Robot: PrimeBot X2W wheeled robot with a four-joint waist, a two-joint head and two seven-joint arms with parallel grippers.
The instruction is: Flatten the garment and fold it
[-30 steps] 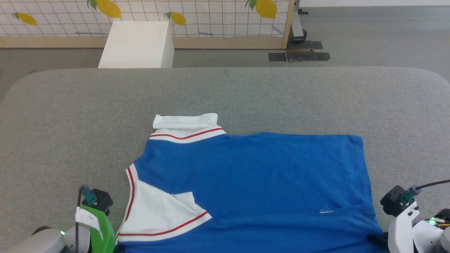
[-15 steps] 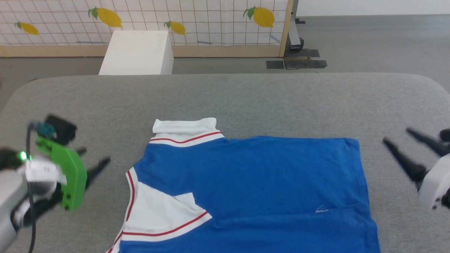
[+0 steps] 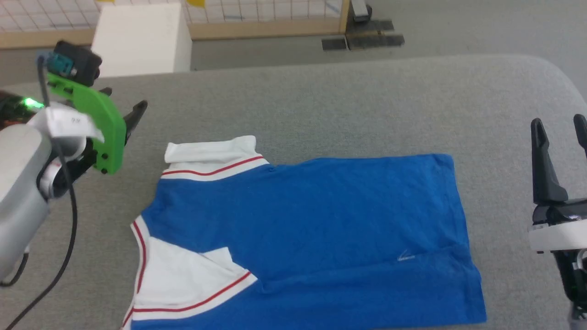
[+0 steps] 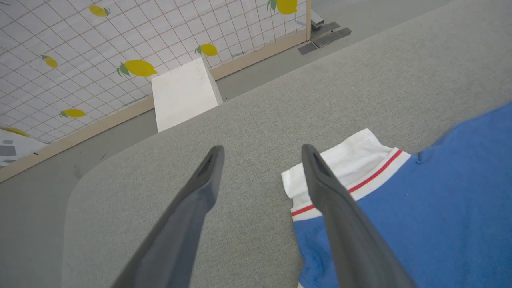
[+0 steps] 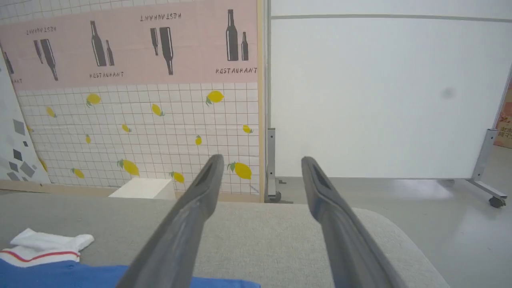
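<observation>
Both our grippers hang free of the cloth with their fingers spread wide and nothing between them. The left gripper (image 3: 124, 101) is raised off the robot's left end of the shirt, and the right gripper (image 3: 558, 121) stands just past the opposite end, fingers pointing away from us.

Between them the garment (image 3: 312, 215) lies sideways on the grey table (image 3: 321, 91), shoulders toward our left and hem (image 3: 458, 220) toward our right. Its nearest edge runs out of the head view. On that near side the near sleeve (image 3: 183, 270) is turned in over the blue body, and a soft crease runs along the same side, so we judge the near long edge to be folded over. Farther out, the far sleeve (image 3: 211, 153) sticks out flat and white beyond the blue; the left wrist view shows it just beside our left fingertips (image 4: 306, 154).

We read this as the pause between two folds. The next move, we think, calls for the left gripper alone to come down on the far sleeve and take it, while the right gripper stays open and clear beyond the hem.

Beyond the table stand a white box (image 3: 137, 36) and a lemon-print screen (image 4: 80, 60).
</observation>
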